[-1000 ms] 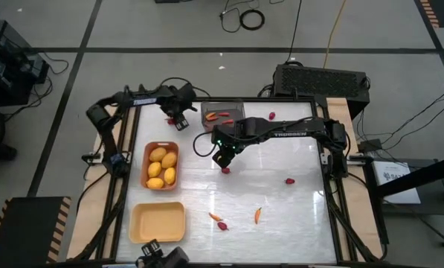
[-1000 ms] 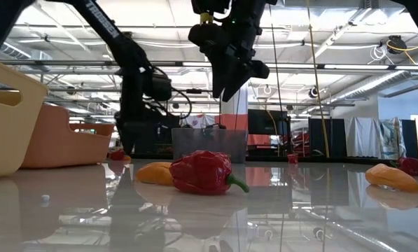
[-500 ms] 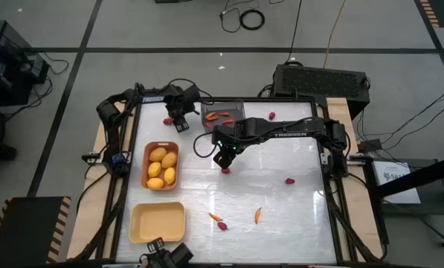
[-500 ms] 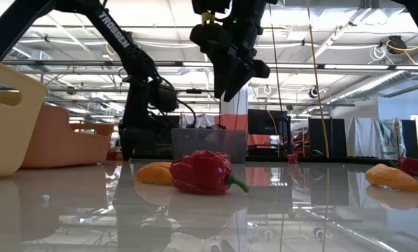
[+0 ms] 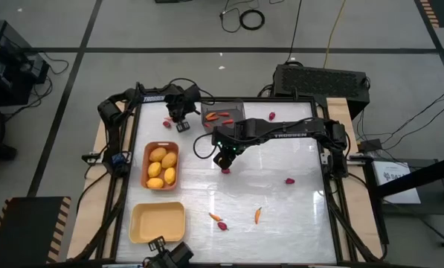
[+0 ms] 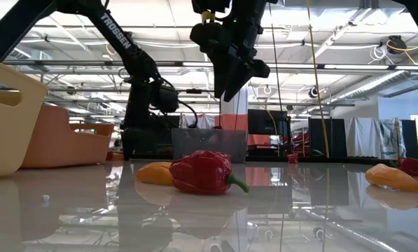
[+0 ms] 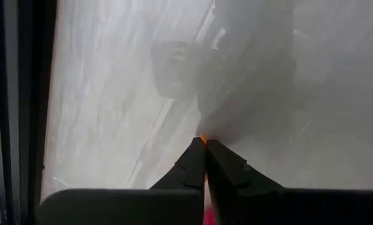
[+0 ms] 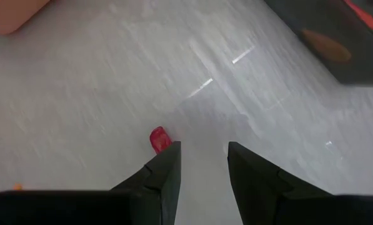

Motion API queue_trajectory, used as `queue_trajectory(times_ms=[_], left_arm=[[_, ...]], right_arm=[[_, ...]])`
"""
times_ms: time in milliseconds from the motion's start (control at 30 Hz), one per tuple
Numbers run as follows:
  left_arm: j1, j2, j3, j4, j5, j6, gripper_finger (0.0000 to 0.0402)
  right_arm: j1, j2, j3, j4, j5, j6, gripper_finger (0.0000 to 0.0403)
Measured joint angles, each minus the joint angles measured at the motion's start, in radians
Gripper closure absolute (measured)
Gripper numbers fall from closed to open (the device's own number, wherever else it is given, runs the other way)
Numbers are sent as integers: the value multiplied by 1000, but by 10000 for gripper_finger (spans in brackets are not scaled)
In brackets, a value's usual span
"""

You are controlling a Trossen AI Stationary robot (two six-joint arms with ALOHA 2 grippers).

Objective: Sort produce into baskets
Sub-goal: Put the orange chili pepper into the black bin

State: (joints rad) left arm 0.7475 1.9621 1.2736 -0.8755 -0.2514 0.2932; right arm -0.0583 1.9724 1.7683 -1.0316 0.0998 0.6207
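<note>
My left gripper [image 5: 179, 125] stands at the table's far left, pointing down at the tabletop, shut with a thin orange-red piece of produce [image 7: 203, 139] showing at its tips. A small red piece [image 5: 167, 120] lies just left of it. My right gripper [image 5: 223, 158] hangs open above mid-table, and a small dark-red piece [image 8: 159, 139] lies on the table beside one finger. The grey bin [image 5: 223, 115] holds orange-red sticks. The orange-brown tray [image 5: 148, 152] holds several yellow fruits. The pale yellow tray [image 5: 158, 222] sits at the near left. My left gripper pinches the small orange-red piece between its two fingers, coming from above and pointing down. Only an orange sliver [image 7: 203, 139] shows at the fingertips, with a pink-red bit farther back between the fingers. The tips are down at the tabletop.
Loose pieces lie on the table: a red one [image 5: 271, 116] at the far side, one [image 5: 289, 180] at the right, an orange stick [image 5: 257, 214], and an orange and a red piece [image 5: 220, 221] near the front. The low view shows that red pepper [image 6: 201, 173] close up.
My left gripper has sunk toward the tabletop at the far left, with its arm leaning a little farther over the table.
</note>
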Motion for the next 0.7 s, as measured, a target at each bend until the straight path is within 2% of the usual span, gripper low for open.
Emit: queue_trajectory(times_ms=[100,333,533,700], left_arm=[[2,-22,-3,52,57,-23,391],[-29,-168,-4,117,67,-56,390],[-91,-327,-7,229,286,-210,389],[-183,-385,-31,446,370,-323,389]], right_arm=[[9,0,0,-8,0,11,280],[31,-16,0,-59,10,48,280],[64,-62,0,-180,70,99,280],[109,-79,0,-284,84,126,280]])
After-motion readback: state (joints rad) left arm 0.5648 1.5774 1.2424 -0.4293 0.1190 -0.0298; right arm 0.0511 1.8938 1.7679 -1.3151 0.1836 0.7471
